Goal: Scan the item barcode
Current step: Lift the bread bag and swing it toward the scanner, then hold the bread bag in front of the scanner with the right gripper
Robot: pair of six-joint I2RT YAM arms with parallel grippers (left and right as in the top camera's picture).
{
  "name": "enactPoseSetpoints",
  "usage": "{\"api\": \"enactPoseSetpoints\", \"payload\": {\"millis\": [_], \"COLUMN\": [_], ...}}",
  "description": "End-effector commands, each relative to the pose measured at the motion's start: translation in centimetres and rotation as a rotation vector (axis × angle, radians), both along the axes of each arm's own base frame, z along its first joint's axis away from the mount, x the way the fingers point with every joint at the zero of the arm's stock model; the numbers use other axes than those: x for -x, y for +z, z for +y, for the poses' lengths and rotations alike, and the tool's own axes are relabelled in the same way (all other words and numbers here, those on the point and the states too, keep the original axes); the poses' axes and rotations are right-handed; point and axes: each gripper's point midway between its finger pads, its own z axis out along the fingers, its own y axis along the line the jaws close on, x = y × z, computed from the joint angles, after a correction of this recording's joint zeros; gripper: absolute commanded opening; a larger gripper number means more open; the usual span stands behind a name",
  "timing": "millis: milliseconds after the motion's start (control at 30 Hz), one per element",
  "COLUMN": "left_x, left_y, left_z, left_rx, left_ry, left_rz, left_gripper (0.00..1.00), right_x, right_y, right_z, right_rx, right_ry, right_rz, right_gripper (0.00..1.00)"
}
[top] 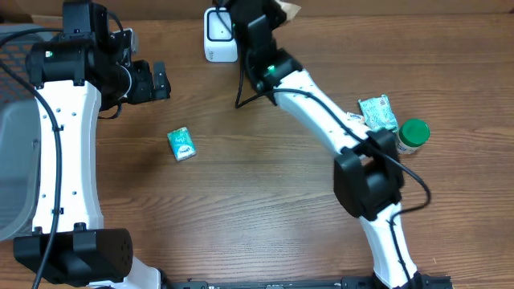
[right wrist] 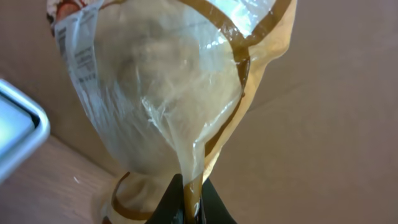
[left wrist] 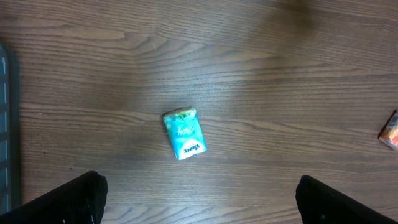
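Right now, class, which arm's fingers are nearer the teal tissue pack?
Left. The left fingers hang open high above the table, to one side of the tissue pack; the right fingers pinch a bag far off by the scanner.

The tissue pack was teal. The bag was clear, banded tan-brown. The jar lid was green.

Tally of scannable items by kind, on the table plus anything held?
Teal packets: 2, one mid-table, one beside the jar
Green-lidded jar: 1
Clear plastic bag, pinched in the right gripper: 1
Small orange packet: 1
Total: 5
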Motion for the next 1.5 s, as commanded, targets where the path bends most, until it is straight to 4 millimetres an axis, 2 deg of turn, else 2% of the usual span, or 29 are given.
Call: {"api": "enactPoseSetpoints", "payload": {"millis": [0,100,200,333,567,767,933,1233,1333,1467], "left_x": [-0.2,-0.2,-0.2,-0.2,-0.2,-0.2,-0.2,-0.2,-0.2,-0.2], "left_y": [1.0,1.0,1.0,1.0,1.0,1.0,1.0,1.0,1.0,1.0], "left_z": [-0.3,-0.3,-0.3,-0.3,-0.3,-0.3,-0.3,-0.3,-0.3,-0.3], "left_rx": [0.002,0.002,0.002,0.002,0.002,0.002,0.002,0.002,0.002,0.002], "left_ry": [-0.016,-0.016,-0.016,-0.016,-0.016,-0.016,-0.016,-0.016,-0.016,-0.016], "left_rz": [-0.035,-0.035,-0.035,-0.035,-0.035,-0.035,-0.035,-0.035,-0.035,-0.035], "left_gripper": [1.0,1.0,1.0,0.99,1.0,0.99,0.99,0.99,0.99,0.99], "right_x": [-0.9,-0.9,-1.2,-1.2,-0.9,-0.7,-1.1,-1.8,-1.8,-1.7], "right_y": [-3.0,-4.6,-5.1,-4.8,-3.1,-2.9,-4.1,-7.8,-8.0,-6.7], "right_z": [-0.7,-0.2,0.1,0.5,1.1,2.0,3.0,3.9,3.9,3.7], "right_rx": [0.244,0.304,0.327,0.307,0.203,0.155,0.221,0.282,0.283,0.274], "right_ry": [-0.035,-0.042,-0.049,-0.049,-0.079,-0.072,-0.038,0.006,0.006,-0.012], "right_rz": [0.044,0.054,0.031,0.009,-0.071,-0.108,-0.135,-0.117,-0.116,-0.162], "right_gripper": [0.04,0.04,0.04,0.04,0.04,0.04,0.04,0.04,0.04,0.04]}}
